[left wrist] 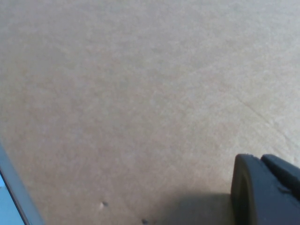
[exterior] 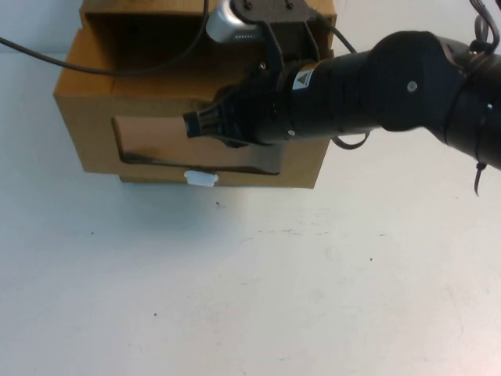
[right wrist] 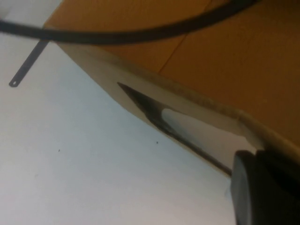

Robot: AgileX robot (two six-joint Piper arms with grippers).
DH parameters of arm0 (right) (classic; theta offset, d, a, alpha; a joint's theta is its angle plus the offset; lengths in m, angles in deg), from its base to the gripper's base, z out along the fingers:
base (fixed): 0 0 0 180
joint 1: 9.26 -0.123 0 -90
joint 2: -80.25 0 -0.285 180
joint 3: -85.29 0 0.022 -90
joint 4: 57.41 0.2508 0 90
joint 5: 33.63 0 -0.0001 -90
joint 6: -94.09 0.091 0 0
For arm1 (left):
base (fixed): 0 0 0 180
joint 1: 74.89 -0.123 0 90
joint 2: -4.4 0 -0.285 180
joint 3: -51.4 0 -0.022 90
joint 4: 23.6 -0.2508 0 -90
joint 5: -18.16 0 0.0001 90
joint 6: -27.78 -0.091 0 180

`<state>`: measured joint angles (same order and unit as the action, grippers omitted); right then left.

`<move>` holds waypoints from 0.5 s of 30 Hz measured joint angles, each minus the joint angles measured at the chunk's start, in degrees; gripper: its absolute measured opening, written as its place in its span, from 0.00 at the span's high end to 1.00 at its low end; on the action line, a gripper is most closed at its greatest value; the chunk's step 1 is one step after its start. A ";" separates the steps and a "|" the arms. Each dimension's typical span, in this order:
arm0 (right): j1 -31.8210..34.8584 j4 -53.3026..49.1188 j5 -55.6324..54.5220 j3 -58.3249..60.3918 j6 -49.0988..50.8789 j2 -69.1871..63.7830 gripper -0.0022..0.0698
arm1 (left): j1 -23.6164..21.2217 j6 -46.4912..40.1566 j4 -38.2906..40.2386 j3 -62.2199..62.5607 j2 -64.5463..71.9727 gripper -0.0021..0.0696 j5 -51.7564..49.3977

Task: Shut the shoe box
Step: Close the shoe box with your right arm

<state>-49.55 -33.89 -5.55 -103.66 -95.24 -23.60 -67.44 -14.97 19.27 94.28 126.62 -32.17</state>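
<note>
1. White tabletop [exterior: 258, 298] fills my raised view, bare across its near half apart from a few small dark specks.
2. I see the shoe box [exterior: 86, 117], brown cardboard, sitting at the far left-centre of the table. Its front faces me, with a wide clear window [exterior: 153, 141] and a small white pull tab [exterior: 200, 178] just below it. The top of the box looks open at the far side.
3. A black arm [exterior: 407, 94] reaches in from the right and crosses the right part of the box front.
4. My right gripper [exterior: 196, 124] is at the end of that arm, its dark tip in front of the window. I cannot tell whether its fingers are apart or together.
5. My left gripper [left wrist: 265, 190] shows only in its own wrist view, as two dark fingertips side by side, close against plain brown cardboard. Its fingers' state is also unclear to me.
6. A thin black cable [exterior: 94, 69] runs across the box top.
</note>
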 joint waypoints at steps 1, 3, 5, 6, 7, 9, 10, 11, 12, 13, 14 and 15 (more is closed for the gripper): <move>0.40 -0.11 0.00 -0.83 -0.14 -0.41 0.99 | 0.00 0.00 0.00 0.00 0.00 0.97 0.00; 1.15 -0.20 0.00 -2.36 -0.14 -1.42 0.99 | 0.00 0.00 0.04 0.00 0.00 0.97 -0.11; 1.86 -0.20 0.11 -3.83 -0.36 -2.47 0.99 | 0.00 0.00 0.04 0.00 0.00 0.97 -0.33; 2.31 -0.20 0.21 -4.65 -0.50 -2.98 0.99 | 0.00 0.00 0.14 0.00 0.00 0.97 -0.44; 2.64 -0.20 0.37 -5.26 -0.60 -3.41 0.99 | 0.00 0.00 0.18 0.00 0.00 0.97 -0.44; 3.30 -0.20 0.87 -6.93 -0.71 -4.60 0.99 | 0.00 0.00 0.42 0.00 0.00 0.97 -0.44; 3.76 -0.10 1.13 -7.67 -0.71 -5.05 0.99 | 0.00 0.00 0.50 0.00 0.00 0.97 -0.56; 4.17 -0.10 1.28 -8.70 -0.91 -5.74 0.99 | 0.00 0.00 0.50 0.00 0.00 0.97 -0.68; 4.64 -0.10 1.76 -9.83 -1.03 -6.49 0.99 | 0.00 0.00 0.50 0.00 0.00 0.97 -0.78; 4.99 -0.10 2.15 -11.09 -1.17 -7.27 0.99 | 0.00 0.00 0.61 0.00 0.00 0.97 -0.88; 5.35 -0.10 2.65 -12.41 -1.17 -7.93 0.99 | 0.00 0.13 0.55 0.00 0.00 0.97 -0.88; 5.89 -0.10 3.20 -13.80 -1.32 -8.95 0.99 | 0.00 0.21 0.55 0.00 0.00 0.97 -0.88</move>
<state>-43.66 -33.99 -2.35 -117.46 -96.55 -32.55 -67.44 -14.75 19.82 94.28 126.62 -33.05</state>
